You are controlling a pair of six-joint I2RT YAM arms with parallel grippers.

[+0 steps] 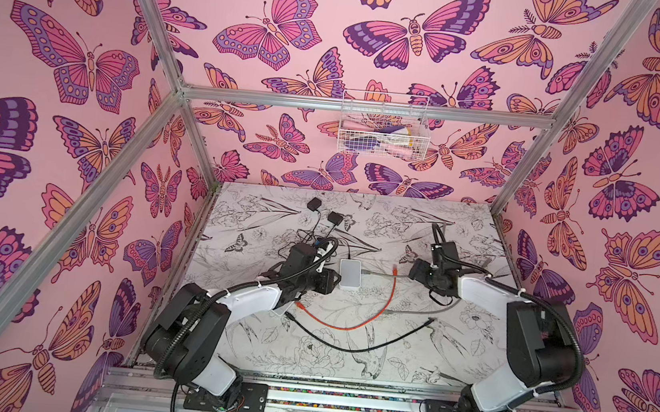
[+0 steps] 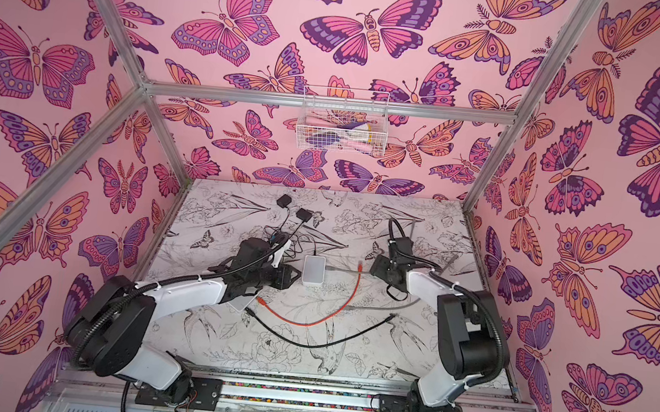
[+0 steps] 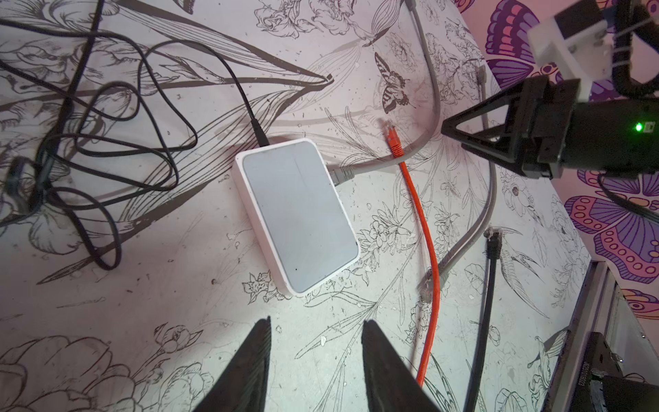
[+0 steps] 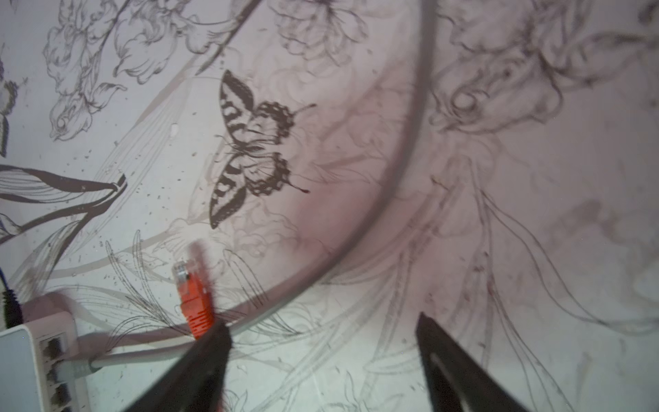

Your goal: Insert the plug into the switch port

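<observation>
Found the right gripper (image 4: 321,321) spread wide and empty, hanging low over the table (image 4: 535,214). Noted the orange plug (image 4: 192,299) just beside one finger (image 4: 199,364), tilted up and blurred; cannot tell whether touching. Found the left gripper (image 3: 316,321) partly spread, likewise empty, poised near the short end of the white network switch (image 3: 299,217) without contact.

Judged the task part done at best. Seen one grey plug (image 3: 342,174) already seated in a port on the switch's side face. Seen vacant ports (image 4: 53,347) beside it in the right wrist view. Left to do, if the orange plug is the one meant: grasp, turn the tip toward the port face, line up, push home. At present lying near the switch but apart from it, tip aimed away from the ports.

Around: orange cable (image 3: 424,232) draped across the grey cable (image 3: 435,92), so likely to drag it on any pull. Black patch cable (image 3: 492,271) lying alongside, clear of the switch. Black power lead (image 3: 249,110) plugged into the far end, trailing into a tangle of black wires (image 3: 107,142) toward two black adapters (image 1: 314,204). White wire basket (image 1: 383,125) on the back wall, out of the way.
</observation>
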